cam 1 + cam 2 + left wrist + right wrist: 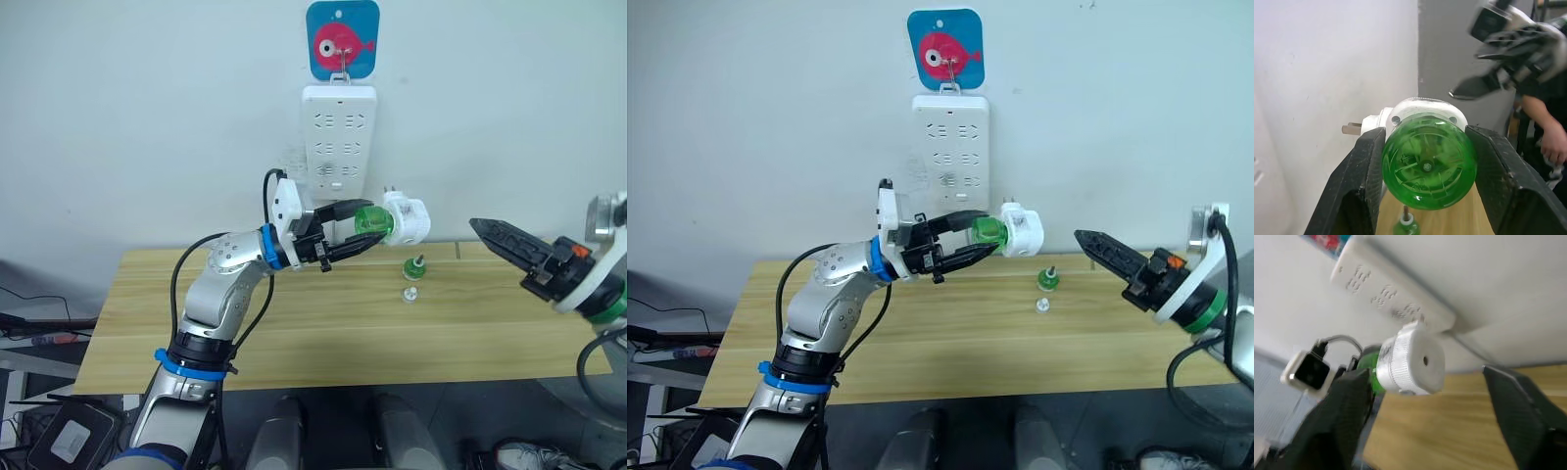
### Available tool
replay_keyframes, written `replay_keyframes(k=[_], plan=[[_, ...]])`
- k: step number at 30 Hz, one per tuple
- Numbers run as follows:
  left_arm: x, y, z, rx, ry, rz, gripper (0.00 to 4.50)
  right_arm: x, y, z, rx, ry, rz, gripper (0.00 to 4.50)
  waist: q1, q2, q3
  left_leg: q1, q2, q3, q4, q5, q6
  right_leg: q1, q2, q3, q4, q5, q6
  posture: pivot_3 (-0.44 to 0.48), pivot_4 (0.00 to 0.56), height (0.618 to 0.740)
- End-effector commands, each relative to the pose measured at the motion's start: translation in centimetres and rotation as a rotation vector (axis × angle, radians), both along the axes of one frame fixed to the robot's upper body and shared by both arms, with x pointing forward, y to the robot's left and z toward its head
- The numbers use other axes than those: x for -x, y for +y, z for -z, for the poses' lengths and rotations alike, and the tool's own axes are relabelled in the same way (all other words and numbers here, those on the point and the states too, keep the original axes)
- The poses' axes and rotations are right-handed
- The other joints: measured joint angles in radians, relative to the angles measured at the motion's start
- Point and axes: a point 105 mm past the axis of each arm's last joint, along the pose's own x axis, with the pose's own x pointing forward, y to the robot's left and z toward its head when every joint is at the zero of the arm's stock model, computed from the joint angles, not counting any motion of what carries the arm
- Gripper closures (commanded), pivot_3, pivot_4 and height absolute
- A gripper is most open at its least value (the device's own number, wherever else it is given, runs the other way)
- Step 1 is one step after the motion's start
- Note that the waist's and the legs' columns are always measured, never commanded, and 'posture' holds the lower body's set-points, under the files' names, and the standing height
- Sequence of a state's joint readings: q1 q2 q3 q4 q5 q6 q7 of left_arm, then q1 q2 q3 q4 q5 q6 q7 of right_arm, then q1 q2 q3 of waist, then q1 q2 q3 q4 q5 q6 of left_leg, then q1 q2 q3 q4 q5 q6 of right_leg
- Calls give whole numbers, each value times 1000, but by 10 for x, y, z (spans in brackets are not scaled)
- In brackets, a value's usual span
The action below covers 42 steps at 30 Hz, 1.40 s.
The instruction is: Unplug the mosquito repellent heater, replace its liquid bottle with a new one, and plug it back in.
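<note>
The mosquito repellent heater (pixel 409 219), a small white rounded unit, hangs in the air just below the wall power strip (pixel 339 137). Its two metal prongs (pixel 389 192) point up towards the wall, free of any socket. A green liquid bottle (pixel 371 221) is screwed into it. My left gripper (pixel 370 224) is shut on that bottle, one black finger (pixel 1364 181) on each side. A second small green bottle (pixel 415 266) stands on the wooden table (pixel 294 328), with a small clear cap (pixel 409 293) in front of it. My right gripper (pixel 484 230) hovers open to the right of the heater, apart from it.
A blue plaque with a red fish (pixel 342 39) hangs above the power strip. The table's right end lies under my right arm. A person's arm and hand (pixel 1549 139) show beyond the right gripper in the left wrist view.
</note>
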<state>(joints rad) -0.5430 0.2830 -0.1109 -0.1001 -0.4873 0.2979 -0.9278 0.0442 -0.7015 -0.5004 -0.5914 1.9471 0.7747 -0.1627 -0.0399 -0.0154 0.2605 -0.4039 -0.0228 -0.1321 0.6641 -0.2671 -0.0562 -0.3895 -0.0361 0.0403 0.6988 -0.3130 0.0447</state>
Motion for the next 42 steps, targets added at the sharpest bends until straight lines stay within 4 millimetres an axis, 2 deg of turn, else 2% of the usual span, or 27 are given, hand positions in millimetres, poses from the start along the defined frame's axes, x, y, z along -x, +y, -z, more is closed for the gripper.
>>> replay_keyframes(k=[1, 4, 10, 18, 27, 38, 41, 42], plan=[[11, -6, -16, 65, 6, 17, 2237, 11, 13, -1, -109, 27, 131, 0, -6, 2, -1, 0, 0, 0, 0, 1, -2, 0, 0, 0, 0, 0, 0, -70, 179, 732], [11, -11, -16, 90, 29, 5, 2237, 16, 25, 12, -180, 113, 214, 0, -17, 3, -9, 0, 0, 0, 0, 2, -3, 0, 0, 1, 0, 0, 0, -76, 180, 732], [18, -20, -16, 84, -13, 33, 2237, 14, 50, 6, -329, 165, 239, 0, -20, 5, -24, 3, 0, 2, -1, 2, -3, 1, 1, 2, 0, 0, 0, -88, 176, 732], [19, -25, -15, 112, -5, 29, 2237, -6, 59, -8, -434, 152, 246, 0, -20, 5, -27, 3, -1, 2, -1, 2, -3, 1, 1, 3, -1, 0, 0, -80, 171, 732], [15, -27, -19, 150, 7, -1, 2237, -15, 71, -10, -504, 195, 219, 0, -21, 5, -27, 3, -1, 2, -2, 2, -3, 1, 1, 3, 0, 0, 0, -74, 170, 732], [18, -28, -18, 152, 10, 2, 2237, -21, 65, -12, -562, 177, 254, 0, -21, 6, -33, 3, -1, 2, -2, 2, -3, 1, 1, 3, -1, 0, 0, -67, 162, 732], [19, -28, -18, 156, 11, -1, 2237, -20, 65, -12, -572, 182, 244, 580, -21, 6, -37, 3, -1, 2, -2, 1, -2, 1, 1, 3, -1, 0, 0, -66, 161, 732], [19, -28, -18, 157, 12, -1, 2237, -20, 66, -12, -575, 183, 242, 947, -21, 7, -38, 3, -1, 2, -2, 1, -2, 1, 1, 3, -1, 0, 0, -66, 159, 732]])
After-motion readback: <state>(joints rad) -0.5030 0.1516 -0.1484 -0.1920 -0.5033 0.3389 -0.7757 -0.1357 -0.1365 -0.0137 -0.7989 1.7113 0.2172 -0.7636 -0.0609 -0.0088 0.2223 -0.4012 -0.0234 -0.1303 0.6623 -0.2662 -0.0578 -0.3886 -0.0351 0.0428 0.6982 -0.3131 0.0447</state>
